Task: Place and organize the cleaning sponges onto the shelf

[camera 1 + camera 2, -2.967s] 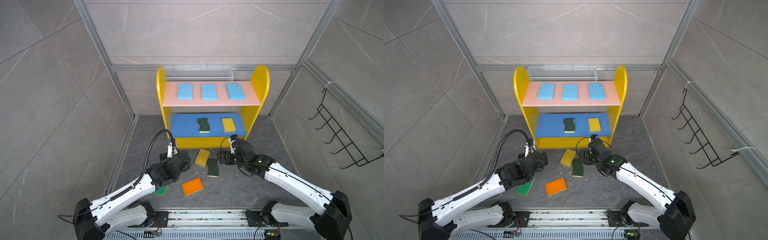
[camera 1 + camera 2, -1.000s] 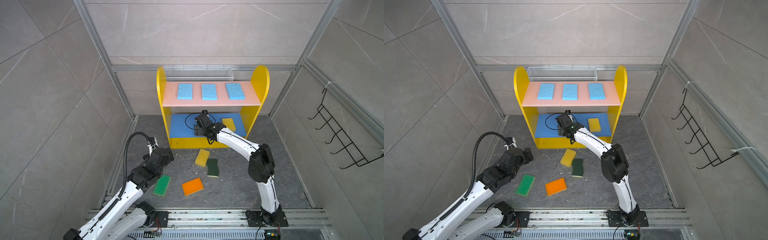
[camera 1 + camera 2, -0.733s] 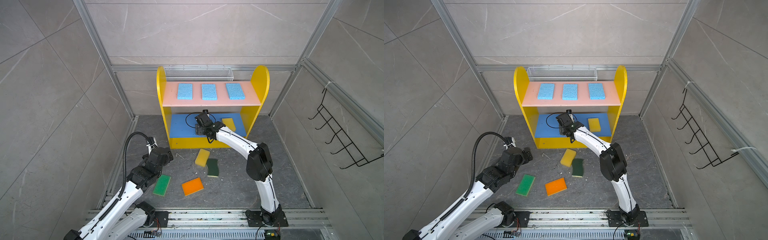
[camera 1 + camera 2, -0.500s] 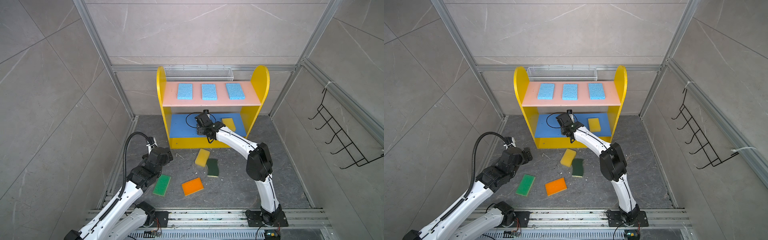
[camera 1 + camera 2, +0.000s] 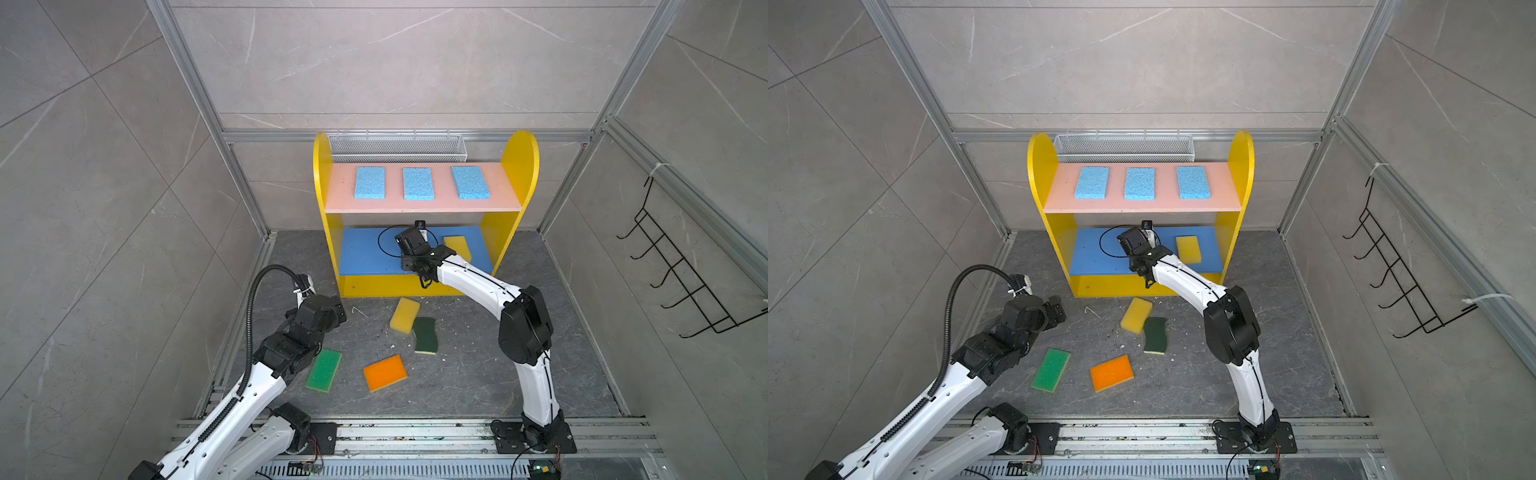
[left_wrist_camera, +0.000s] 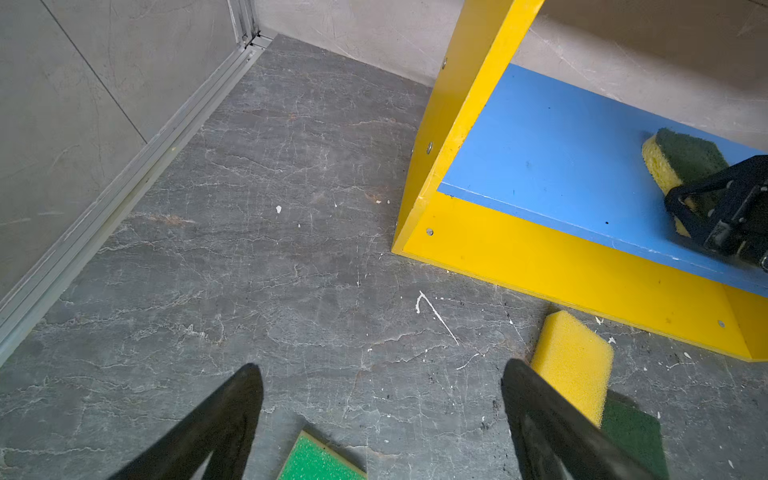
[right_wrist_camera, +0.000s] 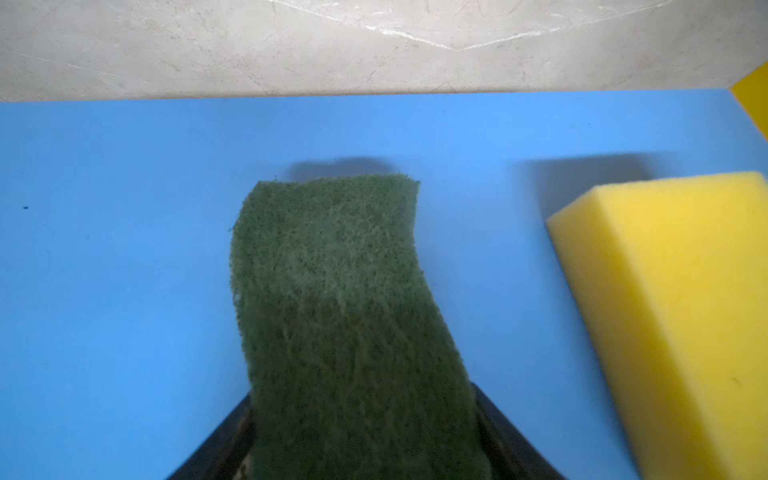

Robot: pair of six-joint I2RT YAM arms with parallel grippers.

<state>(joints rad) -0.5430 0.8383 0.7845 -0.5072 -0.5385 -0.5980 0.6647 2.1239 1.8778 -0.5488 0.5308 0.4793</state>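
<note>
Scrub sponge (image 7: 332, 270) lies on the blue board (image 7: 124, 208), long axis from front edge to back: rough dark-green fibre over yellow foam, wavy sides. Right gripper (image 7: 361, 399) clamps it; left gripper (image 6: 380, 365) gapes wide.

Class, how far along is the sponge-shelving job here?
Done: three light blue sponges line the pink board; a yellow sponge lies on the blue board. In hand: the right gripper grips a dark-green wavy sponge there. Left on the floor: second yellow sponge, second wavy sponge, orange sponge, bright green sponge; left gripper hangs open.
</note>
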